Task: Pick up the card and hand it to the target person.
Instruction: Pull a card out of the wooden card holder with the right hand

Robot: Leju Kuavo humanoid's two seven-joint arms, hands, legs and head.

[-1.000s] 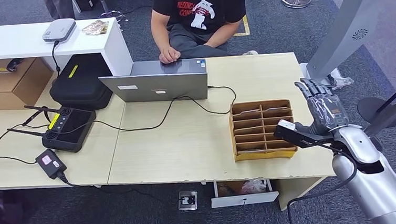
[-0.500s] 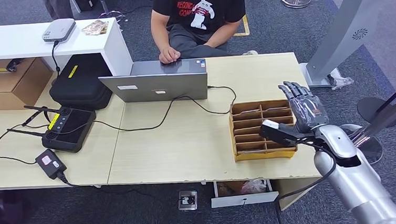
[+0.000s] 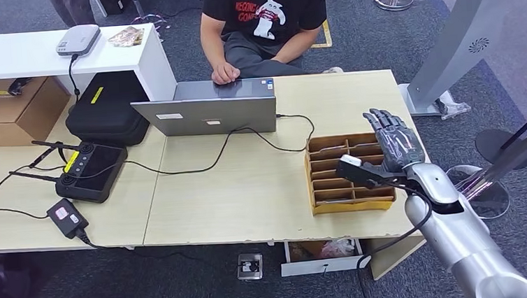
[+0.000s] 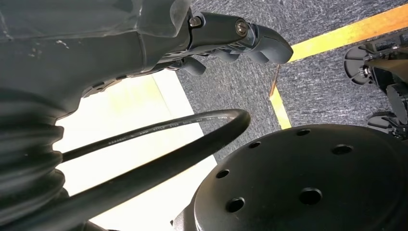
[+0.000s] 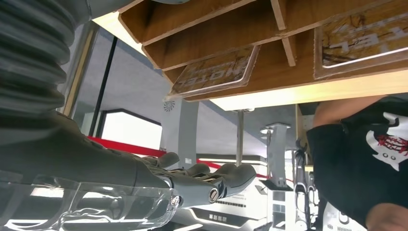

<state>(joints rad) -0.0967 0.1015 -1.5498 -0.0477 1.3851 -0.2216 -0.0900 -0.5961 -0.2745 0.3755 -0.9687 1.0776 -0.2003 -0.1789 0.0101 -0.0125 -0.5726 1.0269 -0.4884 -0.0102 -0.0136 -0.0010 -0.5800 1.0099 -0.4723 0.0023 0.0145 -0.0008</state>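
standing upright in organizer (image 3: pixel 350 172), card (image 5: pixel 214 72)

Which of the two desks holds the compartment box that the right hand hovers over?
The light wooden desk with the laptop; the compartment box sits near its right end, under the right hand. The white desk carries none.

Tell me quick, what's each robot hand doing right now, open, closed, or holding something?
Left robot hand: fingers extended, holding nothing, open.
Right robot hand: open, fingers straight and apart, empty, over the wooden card holder.
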